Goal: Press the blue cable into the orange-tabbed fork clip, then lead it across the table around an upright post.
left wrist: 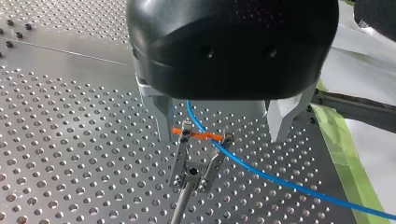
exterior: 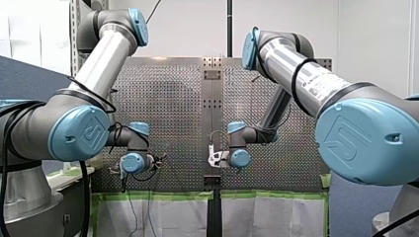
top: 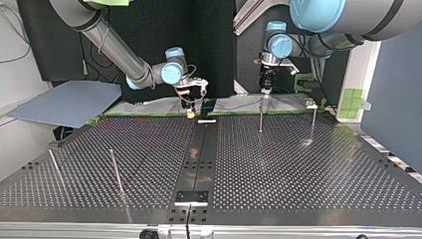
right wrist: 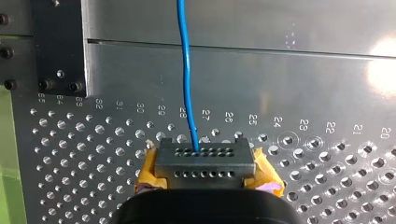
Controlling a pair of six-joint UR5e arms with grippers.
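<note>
Crossing the orange tab (left wrist: pixel 201 135) of the fork clip (left wrist: pixel 191 168), the blue cable (left wrist: pixel 261 175) is running between the fingers of my left gripper (left wrist: pixel 222 137), under its black body, and trailing away past one metal finger over the perforated table (left wrist: pixel 70 140). I cannot tell whether it is sitting fully in the clip. My left gripper is hanging wide open, gripping nothing. My right gripper (right wrist: pixel 205 161), showing yellow pads, is holding a dark block with holes, the cable stretching straight ahead of it.
</note>
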